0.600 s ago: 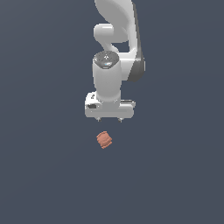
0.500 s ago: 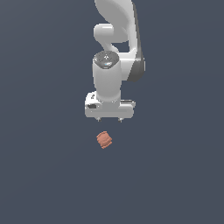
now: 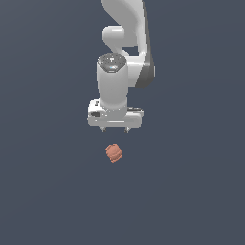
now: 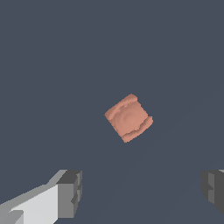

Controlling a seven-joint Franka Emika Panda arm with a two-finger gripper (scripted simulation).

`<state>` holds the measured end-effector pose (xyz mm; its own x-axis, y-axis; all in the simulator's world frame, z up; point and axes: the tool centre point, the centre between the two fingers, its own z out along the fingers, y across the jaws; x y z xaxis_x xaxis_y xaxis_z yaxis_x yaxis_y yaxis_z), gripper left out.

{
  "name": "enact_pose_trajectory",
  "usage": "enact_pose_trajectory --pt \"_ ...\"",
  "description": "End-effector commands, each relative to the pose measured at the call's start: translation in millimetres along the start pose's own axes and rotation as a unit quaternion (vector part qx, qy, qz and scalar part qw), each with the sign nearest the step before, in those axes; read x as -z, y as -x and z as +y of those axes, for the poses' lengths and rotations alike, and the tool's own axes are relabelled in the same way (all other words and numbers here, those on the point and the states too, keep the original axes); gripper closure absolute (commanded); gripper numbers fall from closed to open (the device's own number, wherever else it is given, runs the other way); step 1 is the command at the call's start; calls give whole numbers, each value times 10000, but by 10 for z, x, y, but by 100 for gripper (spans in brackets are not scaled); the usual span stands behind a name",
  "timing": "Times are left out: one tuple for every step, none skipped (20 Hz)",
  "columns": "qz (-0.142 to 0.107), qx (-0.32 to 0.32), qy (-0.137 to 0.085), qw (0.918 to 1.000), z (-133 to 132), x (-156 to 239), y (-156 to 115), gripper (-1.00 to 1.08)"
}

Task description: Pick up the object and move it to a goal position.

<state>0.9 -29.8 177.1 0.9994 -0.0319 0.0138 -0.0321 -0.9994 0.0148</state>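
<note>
1. The claw (image 3: pixel 115 129) hangs released and empty just above centre of the exterior view; in the wrist view its two fingers (image 4: pixel 70 192) stand wide apart.
2. The object (image 3: pixel 114 153) lies just below the claw, on the dark bench (image 3: pixel 43 191), skewed to the fingers.
3. Risk: descending off-centre, one finger could clip the ribbed lump and roll it away.
4. Closing across its skewed corners may squeeze it out.
</note>
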Motion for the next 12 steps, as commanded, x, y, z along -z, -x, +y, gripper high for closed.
enact_pose_trajectory --pt "-3 2 7 10000 3 0 2 -92" --pt "-2 7 4 10000 -1 -1 1 -92" --pt "-3 16 4 10000 0 -4 0 -92" --pt "-3 33 6 10000 2 -8 -3 -92" --pt "-4 56 7 10000 4 -13 -6 -92" --pt "-5 86 8 10000 5 -21 -10 -92" --pt "-6 123 9 9999 7 -30 -15 -92" --pt "-7 166 9 9999 8 -41 -21 -92" --pt "-9 216 10 9998 9 -54 -28 -92" --pt "-10 272 10 9996 10 -69 -35 -92" --pt "-12 335 11 9994 12 -85 -44 -92" --pt "-14 404 11 9992 14 -103 -53 -92"
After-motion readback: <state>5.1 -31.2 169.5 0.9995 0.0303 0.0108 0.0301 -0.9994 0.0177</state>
